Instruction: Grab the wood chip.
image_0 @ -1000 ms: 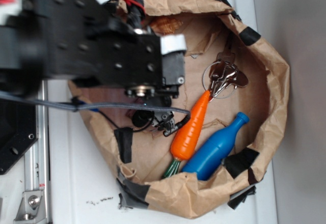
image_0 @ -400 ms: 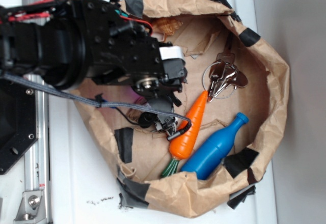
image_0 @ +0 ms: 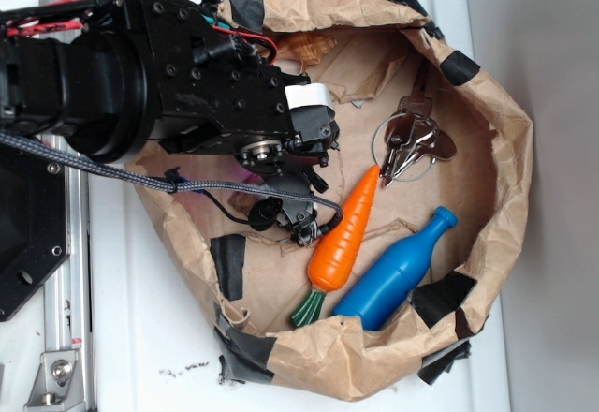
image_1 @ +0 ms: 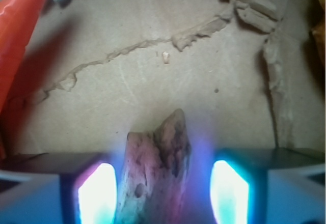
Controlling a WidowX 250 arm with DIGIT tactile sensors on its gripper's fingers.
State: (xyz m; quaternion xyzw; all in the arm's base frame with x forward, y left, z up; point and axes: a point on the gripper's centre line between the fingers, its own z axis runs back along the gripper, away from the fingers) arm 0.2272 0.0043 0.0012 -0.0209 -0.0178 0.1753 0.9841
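Wood chip (image_1: 155, 175) between open tool (image_1: 162, 193) fingers

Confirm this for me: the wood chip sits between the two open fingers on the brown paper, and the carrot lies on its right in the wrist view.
Not quite. In the wrist view the carrot lies at the left edge, not the right. The rest holds: the wood chip sits between the open fingers of the gripper, on the brown paper.

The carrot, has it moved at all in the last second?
Yes. The carrot has slid slightly toward the gripper, its tip still by the key ring.
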